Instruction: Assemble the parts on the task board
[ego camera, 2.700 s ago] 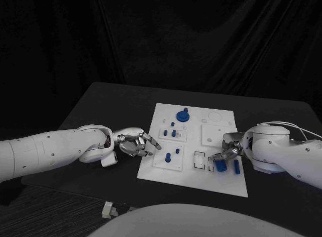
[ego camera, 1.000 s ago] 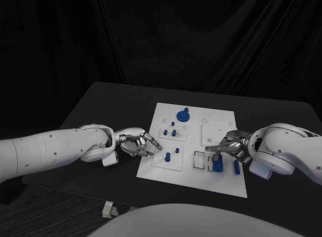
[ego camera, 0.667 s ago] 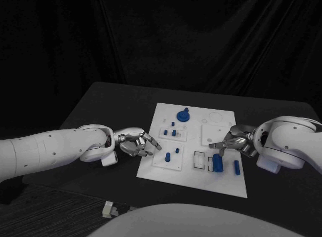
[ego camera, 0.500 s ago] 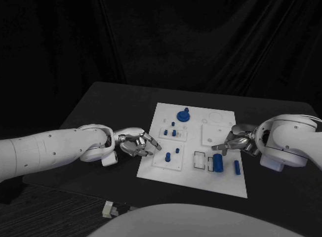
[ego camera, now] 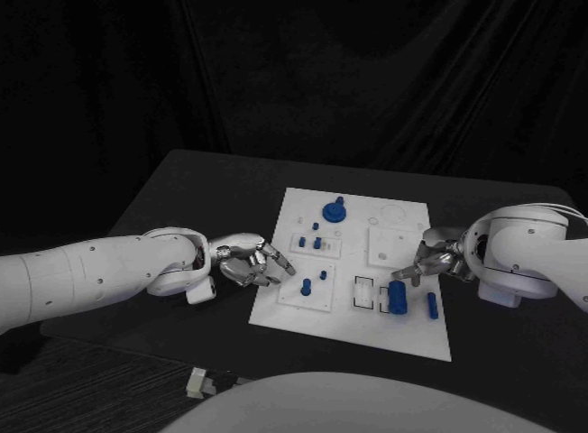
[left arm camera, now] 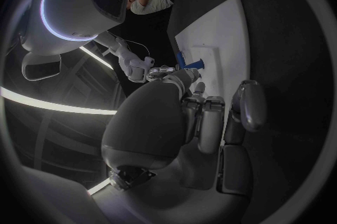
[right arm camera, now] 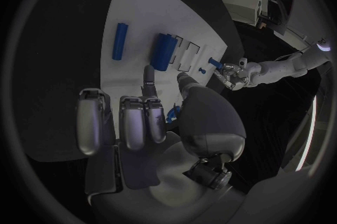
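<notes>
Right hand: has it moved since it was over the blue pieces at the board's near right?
Yes. The right hand has drawn back from the thick blue piece toward the task board's right edge, holding nothing.

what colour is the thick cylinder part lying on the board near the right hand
Blue. The thick cylinder lies on the white task board; the head view shows it best.
</notes>
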`<state>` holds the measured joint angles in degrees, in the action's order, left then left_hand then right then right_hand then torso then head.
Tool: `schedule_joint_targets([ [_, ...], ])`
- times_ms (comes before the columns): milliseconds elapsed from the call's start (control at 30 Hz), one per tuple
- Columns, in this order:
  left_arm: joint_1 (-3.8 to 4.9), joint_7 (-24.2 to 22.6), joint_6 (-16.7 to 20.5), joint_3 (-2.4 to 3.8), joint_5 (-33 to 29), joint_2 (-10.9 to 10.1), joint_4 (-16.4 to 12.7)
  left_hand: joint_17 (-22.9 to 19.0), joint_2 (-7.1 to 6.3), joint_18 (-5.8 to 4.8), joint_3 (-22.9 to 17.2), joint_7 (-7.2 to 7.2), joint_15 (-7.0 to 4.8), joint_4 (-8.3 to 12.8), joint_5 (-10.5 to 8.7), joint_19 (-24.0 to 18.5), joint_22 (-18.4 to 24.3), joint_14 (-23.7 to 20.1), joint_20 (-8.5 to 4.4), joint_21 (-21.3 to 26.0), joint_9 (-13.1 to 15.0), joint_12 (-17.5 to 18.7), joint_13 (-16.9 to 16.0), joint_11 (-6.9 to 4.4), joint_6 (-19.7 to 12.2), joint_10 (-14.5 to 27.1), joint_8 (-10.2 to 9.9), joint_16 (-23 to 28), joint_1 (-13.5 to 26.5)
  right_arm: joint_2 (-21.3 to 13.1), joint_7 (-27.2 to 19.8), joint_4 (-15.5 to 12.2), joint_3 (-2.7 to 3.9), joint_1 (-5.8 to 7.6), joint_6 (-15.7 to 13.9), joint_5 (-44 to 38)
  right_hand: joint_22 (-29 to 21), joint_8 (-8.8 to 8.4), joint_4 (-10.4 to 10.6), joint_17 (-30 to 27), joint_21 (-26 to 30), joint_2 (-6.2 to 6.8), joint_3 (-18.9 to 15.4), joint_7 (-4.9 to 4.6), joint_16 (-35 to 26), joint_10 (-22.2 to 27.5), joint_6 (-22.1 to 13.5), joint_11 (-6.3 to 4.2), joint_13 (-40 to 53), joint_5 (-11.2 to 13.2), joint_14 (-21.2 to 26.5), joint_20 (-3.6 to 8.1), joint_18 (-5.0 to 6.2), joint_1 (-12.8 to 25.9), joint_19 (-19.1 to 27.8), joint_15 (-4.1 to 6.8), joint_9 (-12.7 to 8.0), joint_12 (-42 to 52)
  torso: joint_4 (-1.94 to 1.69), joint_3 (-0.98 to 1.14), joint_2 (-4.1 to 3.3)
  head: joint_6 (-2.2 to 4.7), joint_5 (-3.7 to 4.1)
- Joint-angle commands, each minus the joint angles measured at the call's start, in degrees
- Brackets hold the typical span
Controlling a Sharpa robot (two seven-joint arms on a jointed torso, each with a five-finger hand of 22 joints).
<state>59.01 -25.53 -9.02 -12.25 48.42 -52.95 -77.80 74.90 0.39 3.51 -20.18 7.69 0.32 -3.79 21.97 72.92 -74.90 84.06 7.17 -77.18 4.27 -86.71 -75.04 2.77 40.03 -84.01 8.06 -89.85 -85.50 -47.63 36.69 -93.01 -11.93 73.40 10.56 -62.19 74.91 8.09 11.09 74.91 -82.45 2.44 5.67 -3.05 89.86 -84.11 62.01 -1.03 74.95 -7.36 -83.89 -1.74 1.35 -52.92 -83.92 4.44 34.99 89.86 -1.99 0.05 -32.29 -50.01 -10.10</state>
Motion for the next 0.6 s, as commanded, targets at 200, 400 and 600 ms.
schedule_joint_targets([
  [200, -0.07, -0.5, -0.8, 0.03, -0.2, 0.3, 0.1, 15.1, -0.02, 0.68, -0.3, 0.07, 0.48, 0.0, 0.3, -0.3, -9.5, 5.9, 0.0, 0.3, 0.1, 0.3, -10.9, 0.32, 0.2, -0.5, 0.3, -0.1, 0.4, 1.3, 1.1, 1.2, 0.01, -0.75, 1.2, -1.1, 12.5, -0.64, 1.7, 15.1, 0.2, -0.74, -1.2, 0.03, 0.1, -5.9, 1.0, -0.14, 15.1, 0.8, -6.1, 0.0, 0.62, 2.4, -2.9, 0.15, -1.0, 0.1, -0.01, 0.01, -0.01, 0.01, 0.29],
  [400, -0.07, -0.5, -0.8, 0.03, -0.2, 0.2, 0.0, 15.1, -0.02, 0.68, -0.3, 0.07, 0.48, 0.0, 0.3, -0.3, -9.5, 5.9, 0.0, 0.3, 0.1, 0.3, -10.9, 0.32, 0.2, -0.5, 0.3, -0.1, 0.4, 2.2, 1.2, 2.3, 0.01, -1.44, 1.4, -0.9, 12.4, -0.81, 1.9, 15.1, 0.5, -1.65, -1.2, 0.1, 0.1, -5.9, 1.4, -0.2, 15.1, -0.9, -6.1, 0.06, 0.68, 2.3, -2.8, 0.19, -1.5, 0.1, -0.06, 0.02, -0.01, 0.01, 0.31],
  [600, -0.07, -0.6, -0.9, 0.03, -0.2, 0.1, 0.1, 15.1, -0.03, 0.7, -0.3, 0.17, 0.51, 0.0, 0.32, -0.4, -9.5, 5.9, 0.01, 0.4, 0.1, 0.3, -10.9, 0.38, 0.3, -0.4, 0.3, -0.1, 0.5, 3.0, 1.2, 3.2, 0.02, -2.35, 1.8, -0.6, 12.3, -0.95, 1.6, 15.1, 0.9, -2.37, -1.1, 0.19, 0.1, -5.9, 1.7, -0.29, 15.1, -5.8, -6.1, 0.14, 0.77, 1.8, -2.7, 0.28, -1.7, 0.1, 0.01, 0.02, -0.02, 0.01, 0.07],
])
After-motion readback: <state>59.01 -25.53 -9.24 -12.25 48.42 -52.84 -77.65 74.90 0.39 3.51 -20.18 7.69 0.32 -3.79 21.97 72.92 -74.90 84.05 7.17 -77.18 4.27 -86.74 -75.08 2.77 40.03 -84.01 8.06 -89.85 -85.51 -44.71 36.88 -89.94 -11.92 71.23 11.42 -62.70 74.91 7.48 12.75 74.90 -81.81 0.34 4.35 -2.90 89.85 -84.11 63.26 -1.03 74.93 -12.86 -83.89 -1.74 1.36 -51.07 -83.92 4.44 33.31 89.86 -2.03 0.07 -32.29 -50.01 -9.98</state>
